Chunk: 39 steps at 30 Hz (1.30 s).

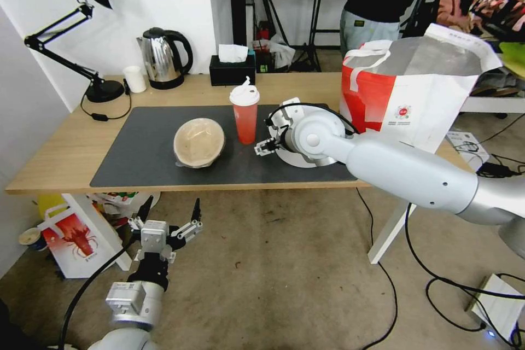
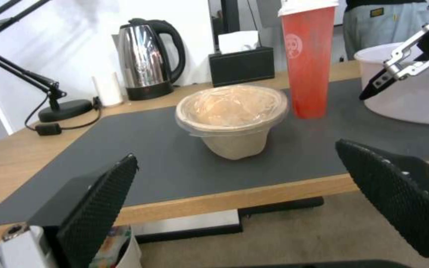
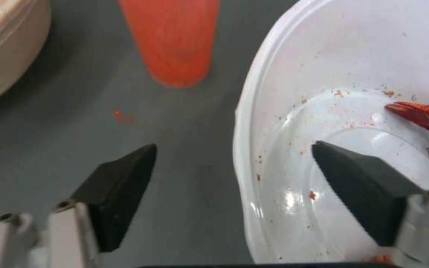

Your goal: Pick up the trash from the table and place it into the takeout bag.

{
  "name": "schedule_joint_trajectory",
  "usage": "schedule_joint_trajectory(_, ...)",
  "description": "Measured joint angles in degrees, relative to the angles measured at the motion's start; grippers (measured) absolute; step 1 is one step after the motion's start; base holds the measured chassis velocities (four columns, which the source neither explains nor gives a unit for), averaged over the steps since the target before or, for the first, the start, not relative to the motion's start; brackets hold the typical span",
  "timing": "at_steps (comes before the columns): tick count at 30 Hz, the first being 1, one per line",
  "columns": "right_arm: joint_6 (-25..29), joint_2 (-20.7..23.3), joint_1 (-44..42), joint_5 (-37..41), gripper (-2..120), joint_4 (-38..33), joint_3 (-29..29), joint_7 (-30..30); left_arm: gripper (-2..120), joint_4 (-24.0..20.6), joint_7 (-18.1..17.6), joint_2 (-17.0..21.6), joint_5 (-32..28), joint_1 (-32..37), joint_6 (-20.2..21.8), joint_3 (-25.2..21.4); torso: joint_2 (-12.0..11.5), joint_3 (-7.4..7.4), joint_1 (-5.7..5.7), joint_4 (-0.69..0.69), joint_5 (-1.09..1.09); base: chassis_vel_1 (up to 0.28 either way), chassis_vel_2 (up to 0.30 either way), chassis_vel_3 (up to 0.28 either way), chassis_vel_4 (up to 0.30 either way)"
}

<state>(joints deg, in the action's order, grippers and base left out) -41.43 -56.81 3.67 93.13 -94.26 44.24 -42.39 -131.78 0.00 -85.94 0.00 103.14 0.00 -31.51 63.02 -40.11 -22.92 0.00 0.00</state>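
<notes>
Three leftovers sit on the dark mat [image 1: 153,167] of the table [image 1: 60,153]: a beige bowl [image 1: 199,142], a tall red cup [image 1: 244,115] standing straight up, and a white bowl [image 3: 343,123] with red crayfish bits, mostly hidden behind the arm. Left gripper [image 1: 170,213] is wide open in front of the table edge. Right gripper [image 3: 234,175], fingers wide, straddles the white bowl's rim. Farther right stands the takeout bag [image 1: 415,98].

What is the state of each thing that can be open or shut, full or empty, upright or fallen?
Right gripper: open, straddling the rim of the white bowl.
Left gripper: open, in front of the table edge.
White bowl: uncovered, red crayfish scraps inside.
Red cup: upright, lid on.
Beige bowl: upright, covered with clear film.
Takeout bag: standing, mouth open.
Kettle: upright, lid shut.
</notes>
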Motion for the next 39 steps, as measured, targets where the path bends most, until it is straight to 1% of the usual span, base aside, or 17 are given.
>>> schedule_joint_trajectory(2,0.00,0.00,0.00,0.00,79,0.03,0.00,-0.01,100,0.00,0.00,0.00,0.00,0.00,0.00,0.00,0.00,0.00,0.00,0.00,0.00,0.000,0.000,0.000,0.000)
schedule_joint_trajectory(4,0.01,-0.05,0.11,0.01,71,0.27,0.02,-0.03,100,0.00,0.00,0.00,0.00,0.00,0.00,0.00,0.00,0.00,0.00,0.00,0.00,0.000,0.000,0.000,0.000)
schedule_joint_trajectory(6,0.01,-0.06,0.14,0.01,69,0.30,0.03,-0.04,100,0.00,0.00,0.00,0.00,0.00,0.00,0.00,0.00,0.00,0.00,0.00,0.00,0.000,0.000,0.000,0.000)
schedule_joint_trajectory(8,0.02,-0.25,0.38,0.07,60,0.35,0.13,-0.08,100,0.00,0.00,0.00,0.00,0.00,0.00,0.00,0.00,0.00,0.00,0.00,0.00,0.000,0.000,0.000,0.000)
schedule_joint_trajectory(10,0.02,-0.31,0.43,0.09,57,0.35,0.16,-0.10,100,0.00,0.00,0.00,0.00,0.00,0.00,0.00,0.00,0.00,0.00,0.00,0.00,0.000,0.000,0.000,0.000)
schedule_joint_trajectory(13,0.04,-0.55,0.68,0.33,43,0.17,0.24,-0.35,100,0.00,0.00,0.00,0.00,0.00,0.00,0.00,0.00,0.00,0.00,0.00,0.00,0.000,0.000,0.000,0.000)
schedule_joint_trajectory(14,0.04,-0.55,0.68,0.33,43,0.17,0.24,-0.35,100,0.00,0.00,0.00,0.00,0.00,0.00,0.00,0.00,0.00,0.00,0.00,0.00,0.000,0.000,0.000,0.000)
schedule_joint_trajectory(15,0.05,-0.55,0.77,0.46,37,0.06,0.25,-0.43,100,0.00,0.00,0.00,0.00,0.00,0.00,0.00,0.00,0.00,0.00,0.00,0.00,0.000,0.000,0.000,0.000)
schedule_joint_trajectory(16,0.05,-0.56,0.85,0.53,36,0.02,0.27,-0.48,100,0.00,0.00,0.00,0.00,0.00,0.00,0.00,0.00,0.00,0.00,0.00,0.00,0.000,0.000,0.000,0.000)
schedule_joint_trajectory(17,0.05,-0.54,0.95,0.60,30,-0.01,0.33,-0.55,100,0.00,0.00,0.00,0.00,0.00,0.00,0.00,0.00,0.00,0.00,0.00,0.00,0.000,0.000,0.000,0.000)
schedule_joint_trajectory(19,0.06,-0.52,1.02,0.67,27,-0.01,0.38,-0.57,100,0.00,0.00,0.00,0.00,0.00,0.00,0.00,0.00,0.00,0.00,0.00,0.00,0.000,0.000,0.000,0.000)
schedule_joint_trajectory(20,0.06,-0.46,1.15,1.03,19,-0.01,0.44,-0.74,100,0.00,0.00,0.00,0.00,0.00,0.00,0.00,0.00,0.00,0.00,0.00,0.00,0.000,0.000,0.000,0.000)
schedule_joint_trajectory(22,0.07,-0.47,1.20,1.73,10,0.41,0.72,-1.27,100,0.00,0.00,0.00,0.00,0.00,0.00,0.00,0.00,0.00,0.00,0.00,0.00,0.000,0.000,0.000,0.000)
schedule_joint_trajectory(23,0.07,-0.47,1.20,1.73,10,0.41,0.72,-1.27,100,0.00,0.00,0.00,0.00,0.00,0.00,0.00,0.00,0.00,0.00,0.00,0.00,0.000,0.000,0.000,0.000)
schedule_joint_trajectory(25,0.11,-0.61,1.20,1.78,2,1.19,0.89,-1.43,100,0.00,0.00,0.00,0.00,0.00,0.00,0.00,0.00,0.01,0.01,0.00,-0.01,0.000,0.000,0.000,0.000)
schedule_joint_trajectory(26,0.25,-0.75,1.03,1.78,0,1.61,0.87,-1.47,100,0.00,0.00,0.00,0.00,0.00,0.00,0.00,0.01,0.01,0.01,0.00,-0.01,0.000,0.000,0.000,0.000)
schedule_joint_trajectory(39,0.43,-0.56,-1.54,-0.13,0,2.53,0.22,-1.31,100,0.00,0.00,0.00,0.00,0.00,0.00,0.00,0.02,0.03,0.02,0.03,0.01,0.000,0.000,0.000,0.000)
